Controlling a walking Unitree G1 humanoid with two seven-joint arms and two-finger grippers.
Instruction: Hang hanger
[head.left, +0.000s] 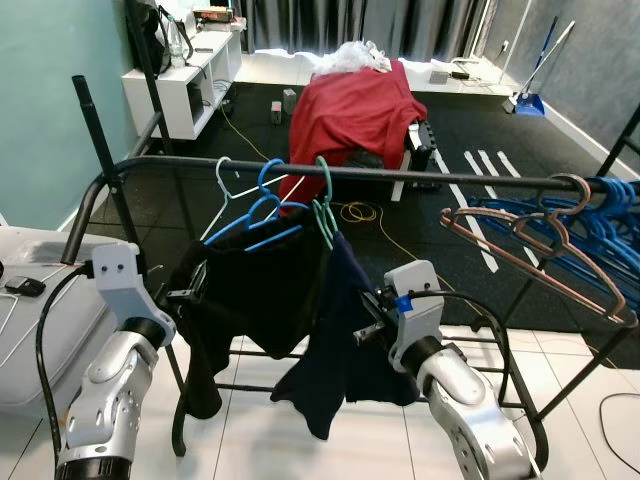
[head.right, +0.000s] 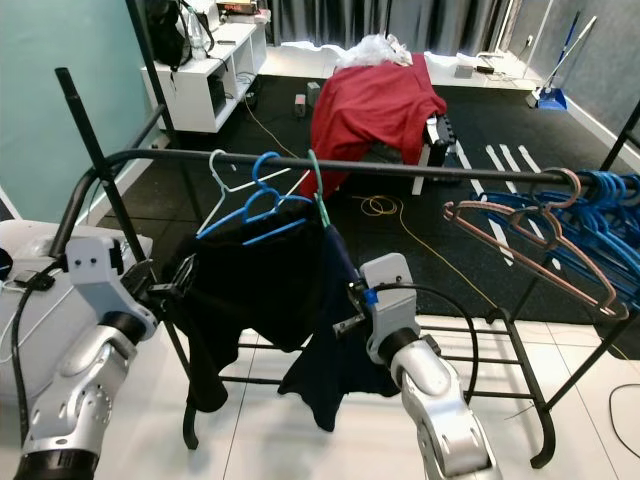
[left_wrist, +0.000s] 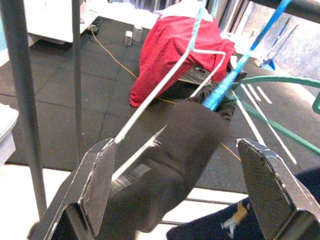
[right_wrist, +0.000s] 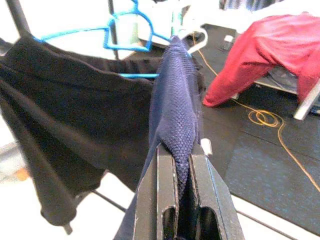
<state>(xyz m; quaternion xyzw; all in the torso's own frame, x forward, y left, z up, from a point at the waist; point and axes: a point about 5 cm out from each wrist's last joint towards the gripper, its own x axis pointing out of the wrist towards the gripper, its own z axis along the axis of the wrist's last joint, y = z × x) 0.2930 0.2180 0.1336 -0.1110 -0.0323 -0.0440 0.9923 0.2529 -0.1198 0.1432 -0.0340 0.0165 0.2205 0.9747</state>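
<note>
Right wrist view looks along the right gripper: its two flat black fingers are pressed together on a fold of dark navy knitted cloth with a bumpy weave. That cloth hangs from a thin green wire hanger. In the left eye view this gripper sits at the right edge of the navy cloth, low under the rail.

The left gripper has its two thick black fingers spread wide apart, with nothing pinched. Between them lies a soft black shirt. In the left eye view this gripper is at the left edge of the shirt.

The black shirt hangs on a bright blue plastic hanger. Its hook is over the long dark metal rail of the clothes rack, and its long bar runs along the rail, sloping down to the left. A thin white wire hanger hangs just beside it on the left. The green one hangs just on the right.

Further right on the rail hang two brown hangers and a bunch of blue hangers.

Behind the rack, on the dark rubber floor, a red blanket covers something low. A white shelf stands by the teal wall.
</note>
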